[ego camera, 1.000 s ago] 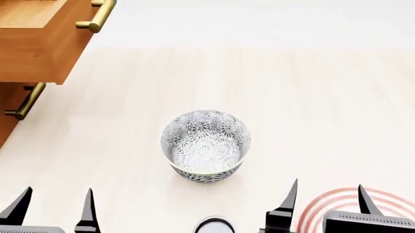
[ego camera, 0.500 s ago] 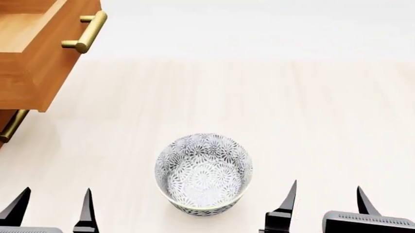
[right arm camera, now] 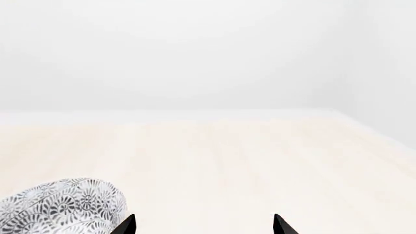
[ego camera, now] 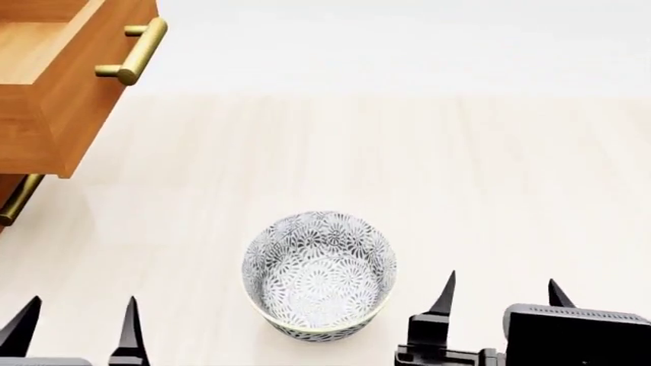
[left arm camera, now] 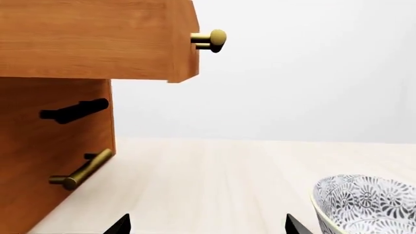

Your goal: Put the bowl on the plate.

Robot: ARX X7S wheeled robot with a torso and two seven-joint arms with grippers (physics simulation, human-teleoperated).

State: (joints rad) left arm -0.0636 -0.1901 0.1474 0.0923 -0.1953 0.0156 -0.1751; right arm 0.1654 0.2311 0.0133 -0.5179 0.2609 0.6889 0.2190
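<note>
The bowl (ego camera: 319, 274), white with a dense grey-black floral pattern, stands upright on the pale wooden surface, near the front middle of the head view. It also shows in the left wrist view, bowl (left arm camera: 367, 204), and in the right wrist view, bowl (right arm camera: 65, 207). My left gripper (ego camera: 76, 324) is open at the front left, apart from the bowl. My right gripper (ego camera: 501, 293) is open just right of the bowl, with nothing between its fingers. The plate is out of view.
A wooden cabinet with an open drawer (ego camera: 61, 84) and brass handles (ego camera: 133, 49) stands at the far left. A lower drawer handle (left arm camera: 81, 170) shows in the left wrist view. Pale wooden floor (ego camera: 458, 168) stretches beyond the bowl and to the right.
The view has shifted so the bowl sits lower in the head view and the plate has dropped out of sight. Lately the right gripper rose slightly; the left dropped a little.
</note>
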